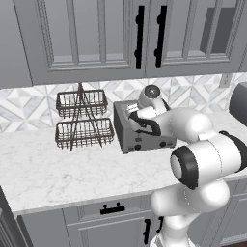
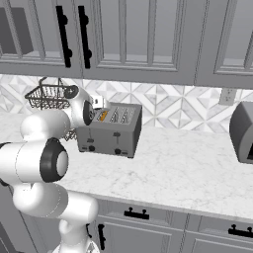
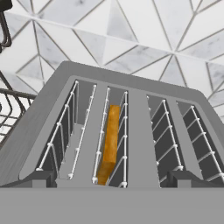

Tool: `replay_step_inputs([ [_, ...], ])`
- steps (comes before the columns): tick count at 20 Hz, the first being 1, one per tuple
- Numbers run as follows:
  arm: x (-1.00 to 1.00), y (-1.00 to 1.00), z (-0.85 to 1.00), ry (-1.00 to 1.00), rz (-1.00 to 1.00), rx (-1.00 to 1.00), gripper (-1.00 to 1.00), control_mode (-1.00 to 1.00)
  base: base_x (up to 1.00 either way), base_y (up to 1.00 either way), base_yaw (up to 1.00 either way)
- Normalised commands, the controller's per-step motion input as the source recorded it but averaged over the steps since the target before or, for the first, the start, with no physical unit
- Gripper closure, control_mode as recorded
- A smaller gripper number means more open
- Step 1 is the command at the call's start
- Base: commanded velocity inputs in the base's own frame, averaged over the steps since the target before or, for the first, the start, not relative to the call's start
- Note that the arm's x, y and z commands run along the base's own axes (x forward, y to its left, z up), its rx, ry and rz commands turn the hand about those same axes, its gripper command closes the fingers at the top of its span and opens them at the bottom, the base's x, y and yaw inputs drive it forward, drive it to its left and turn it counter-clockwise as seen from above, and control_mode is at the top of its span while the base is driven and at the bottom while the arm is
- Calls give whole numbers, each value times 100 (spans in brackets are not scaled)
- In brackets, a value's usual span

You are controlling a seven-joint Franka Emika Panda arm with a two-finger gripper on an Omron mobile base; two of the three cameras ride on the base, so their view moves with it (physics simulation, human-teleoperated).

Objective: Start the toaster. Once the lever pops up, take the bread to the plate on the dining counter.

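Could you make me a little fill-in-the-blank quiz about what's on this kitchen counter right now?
1. The bread stands in the ____ slot from the left in the hand view.
2. The toaster has ____ slots on top.
3. The wire basket rack has ____ tiers.
4. The gripper's finger tips hover just ____ the toaster.

Missing words: second; four; two; above

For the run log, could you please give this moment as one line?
gripper: above toaster, open/shut unclear | bread: in second slot from left | wire rack: beside toaster
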Motion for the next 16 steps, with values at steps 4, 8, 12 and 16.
replay_step_inputs([
  [4, 0, 0, 0, 0, 0, 0, -100, -100, 0, 0, 0],
  [8, 0, 0, 0, 0, 0, 0, -100, -100, 0, 0, 0],
  [12, 0, 0, 0, 0, 0, 0, -100, -100, 0, 0, 0],
  [16, 0, 0, 0, 0, 0, 0, -100, -100, 0, 0, 0],
])
